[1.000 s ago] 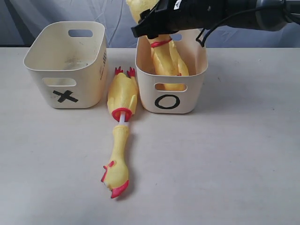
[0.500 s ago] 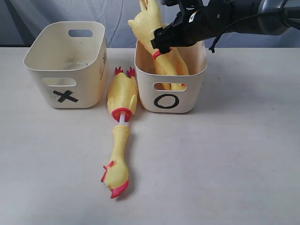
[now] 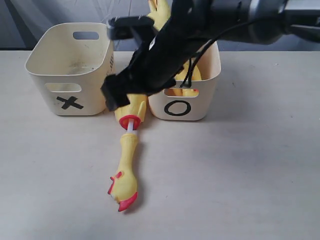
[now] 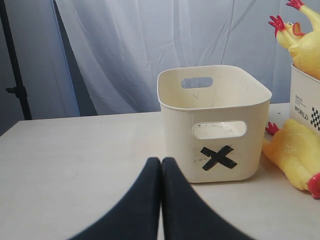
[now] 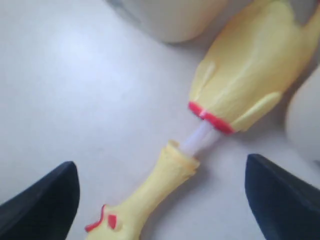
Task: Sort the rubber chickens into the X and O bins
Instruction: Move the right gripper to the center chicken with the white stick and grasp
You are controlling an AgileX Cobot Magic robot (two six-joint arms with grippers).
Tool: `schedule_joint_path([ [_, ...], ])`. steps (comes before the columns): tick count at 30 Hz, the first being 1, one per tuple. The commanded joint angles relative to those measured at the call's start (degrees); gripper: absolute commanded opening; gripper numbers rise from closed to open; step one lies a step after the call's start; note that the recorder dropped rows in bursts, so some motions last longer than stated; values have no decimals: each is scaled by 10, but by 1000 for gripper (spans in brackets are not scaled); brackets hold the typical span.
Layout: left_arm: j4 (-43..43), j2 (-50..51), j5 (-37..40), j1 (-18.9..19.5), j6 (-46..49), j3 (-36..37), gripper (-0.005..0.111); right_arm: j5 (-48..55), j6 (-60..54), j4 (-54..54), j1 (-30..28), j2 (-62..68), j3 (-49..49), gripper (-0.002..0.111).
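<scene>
One rubber chicken (image 3: 128,150) lies on the table between the two bins, its white neck tube (image 5: 200,137) showing and its head toward the front. My right gripper (image 3: 122,97) hovers over its body, open, with fingers (image 5: 45,200) either side of the neck (image 5: 160,180) and not touching it. Two more chickens (image 3: 159,11) stand in the O bin (image 3: 200,107), feet sticking out (image 4: 300,40). The X bin (image 3: 70,70) holds nothing that I can see. My left gripper (image 4: 161,162) is shut and empty, well above the table in front of the X bin (image 4: 215,125).
The right arm (image 3: 225,20) stretches across above the O bin from the right. A pale curtain hangs behind the table. The lying chicken's body (image 4: 292,155) rests close against the X bin's side.
My right gripper released the chicken into the O bin, then swung down and left to hover open over the chicken lying on the table.
</scene>
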Motion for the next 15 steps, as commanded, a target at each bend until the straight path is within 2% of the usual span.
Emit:
schedule_joint_path([
  [1,-4,-3,-5,0,0,-2,0,22,15,1,38,48,3,84],
  [11,-4,-3,-5,0,0,-2,0,71,67,-2,73,139,3,83],
  [14,-4,-3,-5,0,0,-2,0,81,73,-2,73,149,3,76],
  [15,-4,-3,-5,0,0,-2,0,86,73,-3,73,150,3,71],
])
